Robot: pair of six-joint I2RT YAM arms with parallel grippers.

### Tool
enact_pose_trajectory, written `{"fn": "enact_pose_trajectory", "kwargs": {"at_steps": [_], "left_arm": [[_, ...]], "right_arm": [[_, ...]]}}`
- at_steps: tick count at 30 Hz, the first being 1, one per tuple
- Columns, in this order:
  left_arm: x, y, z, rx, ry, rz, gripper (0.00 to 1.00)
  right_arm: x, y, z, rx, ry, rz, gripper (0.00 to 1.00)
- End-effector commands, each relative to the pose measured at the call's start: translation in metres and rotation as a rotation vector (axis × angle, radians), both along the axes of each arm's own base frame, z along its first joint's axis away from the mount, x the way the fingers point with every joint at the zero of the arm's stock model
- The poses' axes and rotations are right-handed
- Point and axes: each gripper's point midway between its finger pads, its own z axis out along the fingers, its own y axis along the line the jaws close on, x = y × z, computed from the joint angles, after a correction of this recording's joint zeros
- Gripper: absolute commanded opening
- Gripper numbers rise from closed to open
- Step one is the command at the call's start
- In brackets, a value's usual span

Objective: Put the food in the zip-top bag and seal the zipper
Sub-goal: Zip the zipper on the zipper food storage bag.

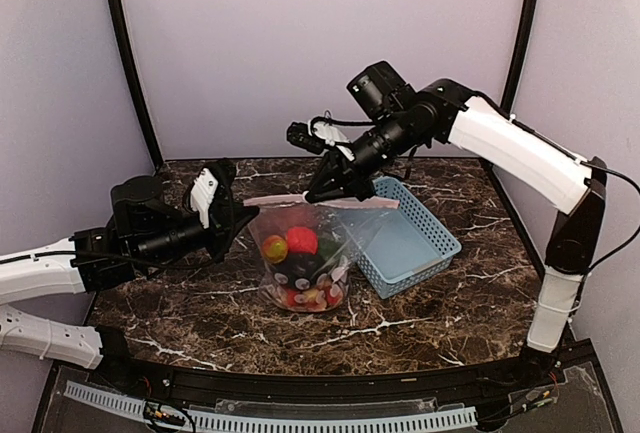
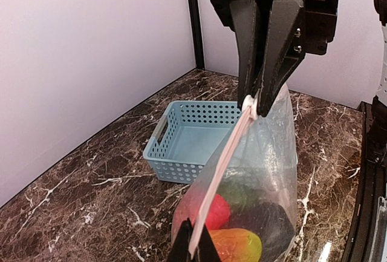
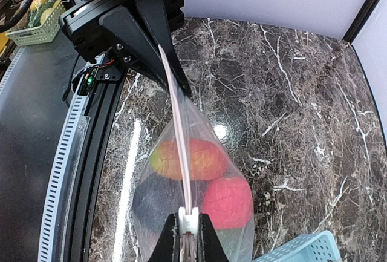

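The clear zip-top bag [image 1: 300, 265] hangs between both grippers just above the marble table [image 1: 180, 308], with the food inside. Through the plastic show a red strawberry [image 3: 227, 201], an orange mango [image 3: 193, 159], a dark eggplant [image 3: 154, 198] and red-yellow balls [image 1: 310, 299] at the bottom. The pale pink zipper [image 3: 178, 123] runs taut from one gripper to the other. My left gripper [image 2: 195, 247] is shut on the zipper's left end. My right gripper [image 3: 190, 238] is shut on the strip at a small white slider [image 3: 189, 218], further along it.
The light blue lattice basket [image 1: 415, 243] stands to the right of the bag, with nothing showing inside it. A black rail [image 3: 91, 153] runs along the table's near edge. Purple walls and black posts close in the back and sides.
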Motion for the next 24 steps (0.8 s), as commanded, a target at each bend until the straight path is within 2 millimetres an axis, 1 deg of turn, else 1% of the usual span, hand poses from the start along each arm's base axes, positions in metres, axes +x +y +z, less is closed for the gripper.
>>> {"fn": "enact_pose_trajectory", "kwargs": {"at_steps": [1,14,20,24], "left_arm": [[0.011,0.019,-0.002,-0.012,-0.002,0.09,0.01],[0.016,0.026,-0.009,-0.013,0.001,0.121,0.01],[0.019,0.028,-0.011,-0.013,0.0,0.135,0.01],[0.02,0.029,-0.014,-0.013,0.004,0.141,0.01]], "right_arm": [[0.013,-0.04,0.002,-0.07,-0.02,-0.094,0.0],[0.027,-0.078,-0.016,-0.119,0.025,-0.173,0.0],[0.031,-0.095,-0.024,-0.144,0.038,-0.206,0.0],[0.033,-0.105,-0.027,-0.153,0.034,-0.228,0.0]]}}
